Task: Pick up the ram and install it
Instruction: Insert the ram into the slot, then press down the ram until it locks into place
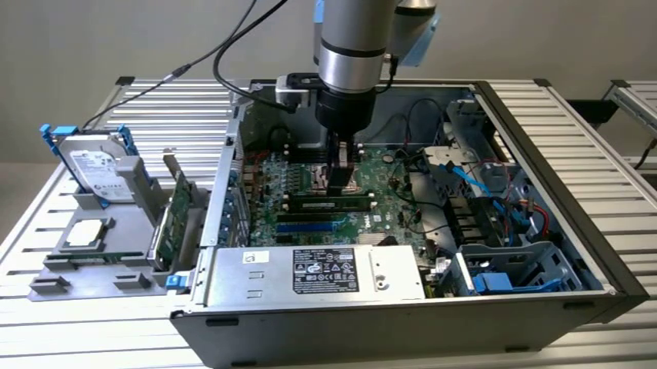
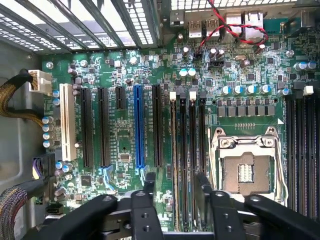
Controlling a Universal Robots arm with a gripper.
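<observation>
- The exterior view takes in the whole open computer case [image 1: 555, 192] lying on a slatted aluminium table [image 1: 61, 323], with the arm [image 1: 355, 46] coming straight down into it from above.
- In that view the ram [image 1: 328, 204] lies flat-on in a slot near the middle of the motherboard [image 1: 298, 223], a narrow green stick with dark chips, just in front of the gripper [image 1: 344, 173].
- Also seen from outside: the power supply [image 1: 318, 273] along the case's near edge, a hard drive [image 1: 95, 169] standing in a grey holder [image 1: 92, 269] on the table at the exterior view's left, and a green expansion card [image 1: 177, 215] upright beside the case wall.
- The wrist view looks down on the board from close: the empty CPU socket [image 2: 246, 167], a blue slot [image 2: 139, 125], a white slot [image 2: 66, 122], and the long black memory slots [image 2: 187, 160] running between the fingers.
- The gripper [image 2: 175, 185] hangs vertical over the board, fingers [image 2: 149, 182] spread apart with nothing between them; I cannot tell whether they touch the board.
</observation>
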